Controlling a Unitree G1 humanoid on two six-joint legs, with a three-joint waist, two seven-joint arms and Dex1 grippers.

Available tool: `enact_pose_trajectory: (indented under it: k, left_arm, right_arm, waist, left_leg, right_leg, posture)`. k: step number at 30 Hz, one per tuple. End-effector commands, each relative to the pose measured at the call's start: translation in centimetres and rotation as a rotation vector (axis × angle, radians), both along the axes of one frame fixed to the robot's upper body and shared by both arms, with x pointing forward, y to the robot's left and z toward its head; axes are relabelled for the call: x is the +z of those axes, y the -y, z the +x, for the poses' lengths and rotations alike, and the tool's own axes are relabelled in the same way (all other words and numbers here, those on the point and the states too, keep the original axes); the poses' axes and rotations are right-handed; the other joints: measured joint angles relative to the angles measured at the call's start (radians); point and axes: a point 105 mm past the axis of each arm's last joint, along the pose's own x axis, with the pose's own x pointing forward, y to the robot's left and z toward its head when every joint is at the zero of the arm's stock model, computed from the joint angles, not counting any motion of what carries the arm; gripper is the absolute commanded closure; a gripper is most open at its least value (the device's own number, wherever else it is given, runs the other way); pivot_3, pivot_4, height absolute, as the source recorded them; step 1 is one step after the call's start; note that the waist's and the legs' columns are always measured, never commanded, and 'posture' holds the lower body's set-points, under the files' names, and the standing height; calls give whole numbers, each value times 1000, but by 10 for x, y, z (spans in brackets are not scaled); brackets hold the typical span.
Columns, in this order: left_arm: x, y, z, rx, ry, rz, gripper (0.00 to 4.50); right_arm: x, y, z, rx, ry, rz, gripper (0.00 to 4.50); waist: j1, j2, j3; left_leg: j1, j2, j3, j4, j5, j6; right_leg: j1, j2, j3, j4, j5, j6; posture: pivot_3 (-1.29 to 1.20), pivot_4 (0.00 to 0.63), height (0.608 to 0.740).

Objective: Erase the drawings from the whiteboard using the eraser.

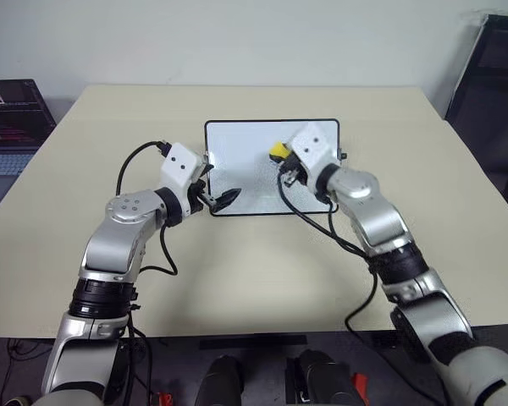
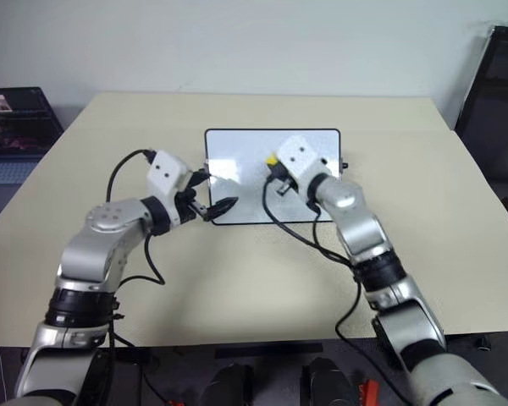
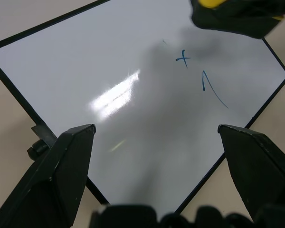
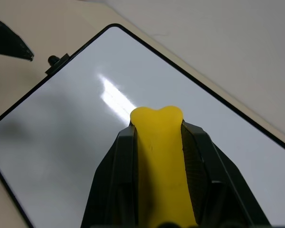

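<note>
one whiteboard lies flat on the beige tabletop, nearer the far edge than the near one and about in the middle between the left and right edges. it is a rectangle with a thin black frame and rounded corners, and its long axis runs left to right, parallel to the far edge of the tabletop. its surface is glossy and white, with a bright reflection of light on it. a small black knob stands out from its left side.

two blue marker drawings show in the left wrist view: a small cross and, beside it, a thin stroke like a "7". they are thin lines on the right half of the board, partly under the shadow of the right arm.

one eraser, a yellow oblong block with a smooth, slightly soft look, is pinched between the two black fingers of the right pincer. its long axis runs along the fingers, and its rounded, notched end sticks out past the fingertips, toward the far left corner of the board. it is above the right half of the board; i cannot tell if it touches the surface.

the left pincer is spread wide with nothing between its fingers. it is at the near left corner of the board, pointing across the board to the right.
</note>
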Motion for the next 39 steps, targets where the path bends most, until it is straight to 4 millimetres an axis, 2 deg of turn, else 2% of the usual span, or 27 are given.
enact_pose_trajectory:
  k: [1, 4, 8, 14, 16, 18, 23, 25, 31, 33, 35, 39]
  left_arm:
    - [7, 2, -2, -20, 36, 20, 0]
    - [4, 2, -4, -25, 29, 22, 0]
    - [-1, 1, -10, -30, 14, 31, 0]
    - [-1, 2, -14, -44, 9, 23, 0]
    - [-1, 6, -16, -74, 5, 19, 0]
    - [-2, 8, -17, -98, 1, 17, 0]
    - [-4, 15, -23, -166, -17, 8, 0]
    - [-4, 17, -25, -188, -25, 2, 0]
    - [-5, 16, -27, -205, -26, 5, 0]
    - [-4, 16, -27, -206, -25, 6, 0]
    - [-4, 16, -27, -207, -25, 6, 0]
    - [-5, 16, -28, -211, -25, 7, 0]
  right_arm:
    - [11, -8, 13, -6, 56, -31, 3545]
    - [8, -11, 25, -28, 51, -49, 3545]
    - [-5, -7, 34, -49, 17, -111, 3545]
    - [-42, -3, 25, 40, -104, -245, 3545]
    - [-48, 0, 22, 54, -113, -287, 3545]
    - [-48, 1, 22, 57, -104, -307, 3545]
    - [-24, 14, 36, -66, -2, -268, 3545]
    - [-26, 16, 36, -61, -12, -281, 3545]
    - [-50, 13, 25, 22, -106, -354, 3545]
    - [-51, 13, 24, 23, -109, -364, 3545]
    - [-46, 16, 27, -2, -82, -359, 3545]
    - [-22, 26, 40, -108, 6, -308, 3545]
  waist:
    - [0, 0, 0]
    - [0, 0, 0]
    - [0, 0, 0]
    - [-1, 0, 0]
    - [-1, 0, 0]
    - [-1, 0, 0]
    - [-1, 0, 0]
    - [0, 0, 0]
    - [1, 0, 0]
    - [0, 0, 0]
    - [-1, 0, 0]
    - [0, 0, 0]
  left_leg:
    - [0, 0, 0, 0, 0, 0]
    - [-1, 0, 0, 0, 0, 0]
    - [-1, 0, -1, -1, 0, 0]
    - [1, 0, -2, 0, 0, 0]
    - [2, 0, -2, 1, 0, 0]
    - [3, 0, -2, 1, 0, 0]
    - [3, 0, -1, 4, 0, 0]
    - [4, -1, -1, 5, 1, 0]
    - [3, -1, -1, 5, 1, 1]
    - [3, -1, -1, 4, 1, 1]
    - [4, -1, -1, 4, 1, 1]
    - [4, -1, -1, 5, 1, 1]
  right_leg:
    - [0, 0, 0, 0, 0, 0]
    - [0, -1, 0, -1, 0, 0]
    - [0, -1, 0, -1, 0, 0]
    - [1, -1, 0, 1, 0, 0]
    - [2, -1, 0, 2, 0, 0]
    - [2, -1, 0, 3, 0, 0]
    - [1, 0, 0, 8, 0, 0]
    - [1, 0, 0, 9, 0, 0]
    - [1, 0, 0, 9, 0, 0]
    - [1, 0, 0, 9, 0, 0]
    - [1, 0, 0, 9, 0, 0]
    - [1, 0, 0, 9, 0, 0]
  posture:
    - [0, 150, 740]
    - [0, 150, 740]
    - [0, 150, 740]
    - [0, 150, 740]
    - [0, 150, 740]
    - [0, 150, 740]
    - [0, 150, 740]
    - [0, 150, 740]
    - [0, 150, 740]
    - [0, 150, 740]
    - [0, 150, 740]
    - [0, 150, 740]
